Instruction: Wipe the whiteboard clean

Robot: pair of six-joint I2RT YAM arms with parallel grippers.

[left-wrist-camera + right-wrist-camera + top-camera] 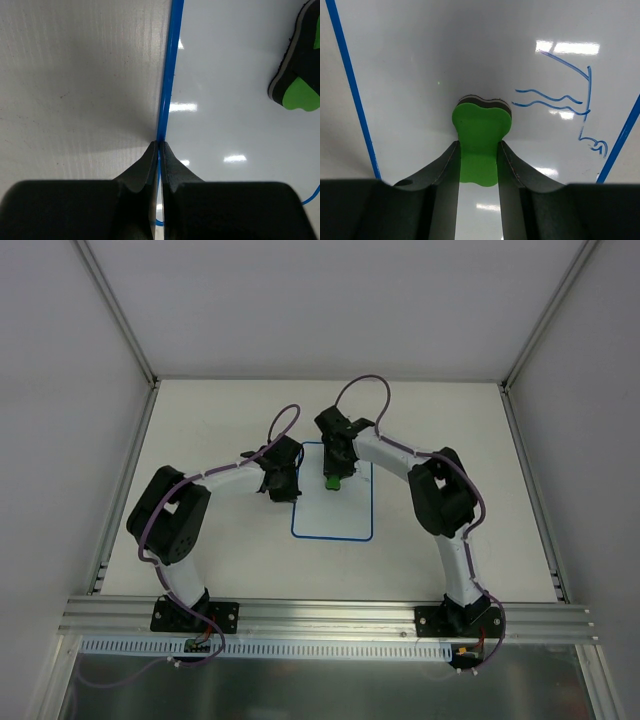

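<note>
Your right gripper (479, 145) pinches a green, dark-padded eraser block (481, 125) over the flat white, blue-bordered whiteboard (340, 520). The board lies mid-way across the white table (220, 420). Your left gripper (159, 146) is closed on the board's left border. Blue wavy scribbles (555, 100) show beside the eraser, so wiping looks unfinished. From above, the arms hide the board's far end, and you cannot tell whether the pad touches.

Top view: whiteboard (335, 518) far and left edges partly hidden under left gripper (292, 490) and right gripper (334, 478) — scribbles (555, 97) too small to tell there. Left wrist: green eraser (300, 95) cut by right edge. Right wrist: eraser's wiping face hidden underneath.
</note>
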